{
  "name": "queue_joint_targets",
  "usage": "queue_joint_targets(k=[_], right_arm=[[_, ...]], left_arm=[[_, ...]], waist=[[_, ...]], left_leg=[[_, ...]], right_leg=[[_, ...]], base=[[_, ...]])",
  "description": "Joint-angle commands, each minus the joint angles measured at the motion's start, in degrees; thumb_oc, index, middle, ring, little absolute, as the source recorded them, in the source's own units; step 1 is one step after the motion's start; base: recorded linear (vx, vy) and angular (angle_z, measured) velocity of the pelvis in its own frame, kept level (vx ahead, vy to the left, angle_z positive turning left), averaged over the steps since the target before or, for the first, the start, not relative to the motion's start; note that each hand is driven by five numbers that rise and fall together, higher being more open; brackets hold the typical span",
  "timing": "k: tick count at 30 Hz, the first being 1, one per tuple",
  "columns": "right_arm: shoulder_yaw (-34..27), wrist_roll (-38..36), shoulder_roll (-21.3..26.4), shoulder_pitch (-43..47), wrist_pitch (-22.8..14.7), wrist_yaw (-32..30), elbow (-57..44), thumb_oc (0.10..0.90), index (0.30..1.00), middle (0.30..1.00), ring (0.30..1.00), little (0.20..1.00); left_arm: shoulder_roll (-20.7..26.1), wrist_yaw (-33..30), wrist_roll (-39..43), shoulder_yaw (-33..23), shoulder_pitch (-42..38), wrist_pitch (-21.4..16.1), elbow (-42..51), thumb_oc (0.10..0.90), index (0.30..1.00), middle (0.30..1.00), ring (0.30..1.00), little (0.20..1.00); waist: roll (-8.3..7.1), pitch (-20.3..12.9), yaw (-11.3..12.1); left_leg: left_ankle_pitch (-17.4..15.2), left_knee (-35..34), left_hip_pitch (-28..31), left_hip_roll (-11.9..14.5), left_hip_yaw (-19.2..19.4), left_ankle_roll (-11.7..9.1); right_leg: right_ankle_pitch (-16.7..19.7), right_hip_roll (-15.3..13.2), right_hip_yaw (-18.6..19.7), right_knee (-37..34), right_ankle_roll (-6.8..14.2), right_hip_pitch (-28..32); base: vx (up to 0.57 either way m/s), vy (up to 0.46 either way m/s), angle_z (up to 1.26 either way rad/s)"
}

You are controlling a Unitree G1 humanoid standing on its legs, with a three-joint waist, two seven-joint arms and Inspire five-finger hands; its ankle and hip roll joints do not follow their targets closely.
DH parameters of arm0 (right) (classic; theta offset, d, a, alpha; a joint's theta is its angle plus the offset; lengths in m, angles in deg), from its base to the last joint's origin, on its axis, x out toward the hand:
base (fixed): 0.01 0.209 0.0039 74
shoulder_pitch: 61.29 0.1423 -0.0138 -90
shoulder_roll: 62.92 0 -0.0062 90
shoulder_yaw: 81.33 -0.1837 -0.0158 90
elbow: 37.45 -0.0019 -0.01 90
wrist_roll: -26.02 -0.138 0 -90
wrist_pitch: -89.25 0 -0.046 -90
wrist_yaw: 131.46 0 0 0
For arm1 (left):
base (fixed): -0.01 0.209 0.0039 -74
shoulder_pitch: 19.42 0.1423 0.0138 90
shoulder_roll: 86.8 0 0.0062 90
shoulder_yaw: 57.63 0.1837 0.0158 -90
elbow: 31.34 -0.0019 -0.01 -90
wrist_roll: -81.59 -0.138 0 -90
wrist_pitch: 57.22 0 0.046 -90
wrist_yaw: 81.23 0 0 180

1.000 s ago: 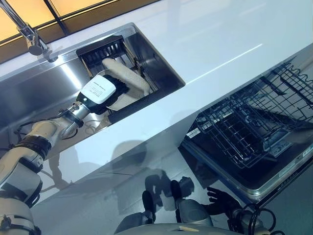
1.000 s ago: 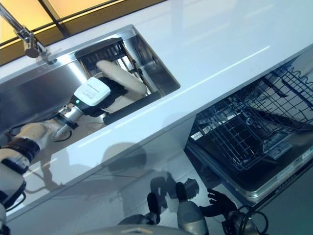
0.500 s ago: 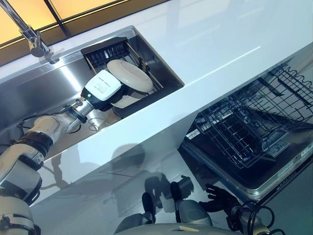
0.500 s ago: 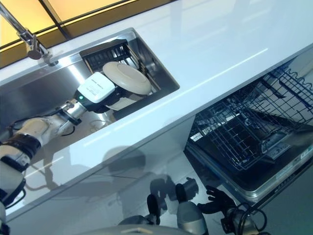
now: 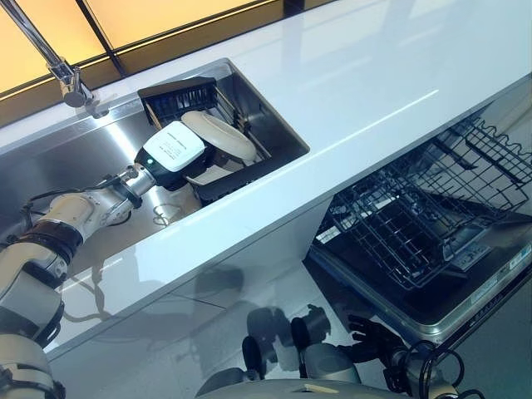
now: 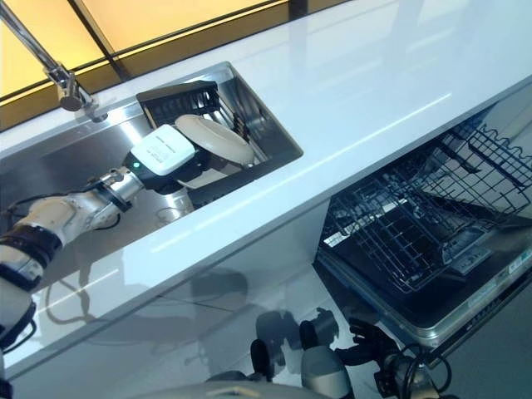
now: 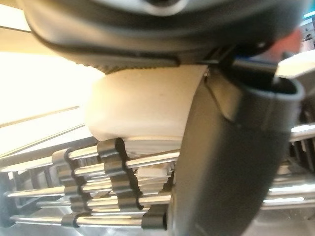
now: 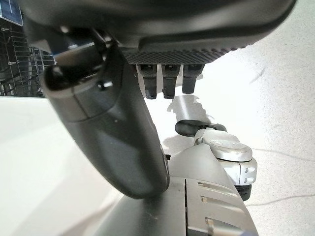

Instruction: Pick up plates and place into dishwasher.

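Clearly the left hand point(image 5: 172, 153) is the one on the job: it reaches into the sink point(image 5: 75, 158) and sits against the near face of a cream plate point(image 5: 219, 135). In its wrist view the thumb point(image 7: 231, 162) lies across the plate's rim point(image 7: 142, 110) with the palm above it, so the hand looks closed on the plate, though the other fingers are hidden behind the plate and the strength of the hold is only a judgement.

Outward from the hand, the plate stands on edge and leans in the dark dish rack point(image 5: 179, 94) at the end of the sink nearest the dishwasher, its flat face turned toward the hand and its long axis running along the rack's wires point(image 7: 118, 167). More pale crockery point(image 5: 218, 171) lies lower in the same rack, just beside the sink's near wall.

The open dishwasher rack point(image 5: 416, 220) lies well apart from the sink, below the white counter point(image 5: 374, 75) and toward the robot's right. So the plate probably has to come up and clear of the wires before it travels across the counter's edge.

The right hand point(image 5: 374, 334) hangs low, far from the sink and nearer the dishwasher, fingers relaxed and holding nothing.
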Motion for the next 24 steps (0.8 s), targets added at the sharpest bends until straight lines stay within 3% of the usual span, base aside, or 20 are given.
queue_joint_targets(k=[1,4,6,7,8,9,24], right_arm=[[-1.72,0.91,0.81,-3.48,-0.73,0.48,-0.11,0.8,0.9,0.9,0.9,0.9],[-1.8,0.99,0.82,-3.42,-0.26,0.52,-0.24,0.8,0.9,0.9,0.9,0.9],[-1.67,1.06,0.84,-3.49,0.25,0.5,-0.68,0.8,0.9,0.9,0.9,0.9],[-1.63,1.14,0.8,-3.54,0.33,0.49,-0.73,0.8,0.9,0.9,0.9,0.9],[-1.6,1.19,0.78,-3.57,0.4,0.49,-0.77,0.8,0.9,0.9,0.9,0.9],[-1.55,1.19,0.74,-3.64,0.51,0.47,-0.83,0.8,0.9,0.9,0.9,0.9],[-1.77,0.67,0.93,-3.99,-0.75,0.72,0.54,0.8,0.9,0.9,0.9,0.9]], left_arm=[[3.6,4.28,11.62,-2.48,-5.08,-2.37,1.83,0.1,0.3,0.3,0.3,0.2],[4.26,5.94,12.27,-2.32,-4.72,-2.55,2.62,0.152,0.345,0.345,0.345,0.252],[4.45,6.06,12.68,-2.26,-4.5,-2.3,3.05,0.361,0.524,0.524,0.524,0.461],[4.43,6.48,12.89,-2.46,-4.39,-2.22,3.18,0.361,0.524,0.524,0.524,0.461],[4.44,6.63,12.94,-2.56,-4.33,-2.16,3.27,0.63,0.754,0.754,0.754,0.73],[4.48,6.71,12.94,-2.77,-4.2,-2.25,3.39,0.8,0.9,0.9,0.9,0.9],[2.65,4.71,10.48,-3.02,-3.88,-4.25,-1.09,0.8,0.9,0.9,0.9,0.9]], waist=[[3.62,-8.26,1.17],[3.74,-8.5,1.31],[3.78,-8.61,1.32],[3.76,-8.61,1.33],[3.76,-8.61,1.32],[3.76,-8.62,1.3],[3.68,-9.0,0.67]], left_leg=[[-9.29,0.43,1.82,-2.66,2.44,1.21],[-9.32,0.43,2.22,-2.67,2.12,1.23],[-9.35,0.43,2.44,-2.66,2.02,1.21],[-9.36,0.43,2.51,-2.64,2.03,1.22],[-9.36,0.43,2.56,-2.63,2.02,1.23],[-9.39,0.43,2.65,-2.62,2.02,1.24],[-9.54,0.43,2.83,-2.43,2.8,1.25]], right_leg=[[-6.41,2.36,2.61,0.32,3.05,2.71],[-6.59,2.43,2.43,0.32,2.93,3.2],[-6.65,2.46,2.35,0.32,2.88,3.42],[-6.65,2.45,2.33,0.32,2.85,3.51],[-6.66,2.46,2.34,0.32,2.84,3.55],[-6.67,2.48,2.37,0.32,2.82,3.62],[-6.51,2.7,2.74,0.32,3.0,3.53]], base=[[0.0,0.0,0.0],[0.0,-0.041,0.04],[0.01,-0.022,0.04],[0.0,0.0,0.0],[0.0,0.0,0.0],[0.01,-0.021,0.04],[0.0,-0.007,0.03]])
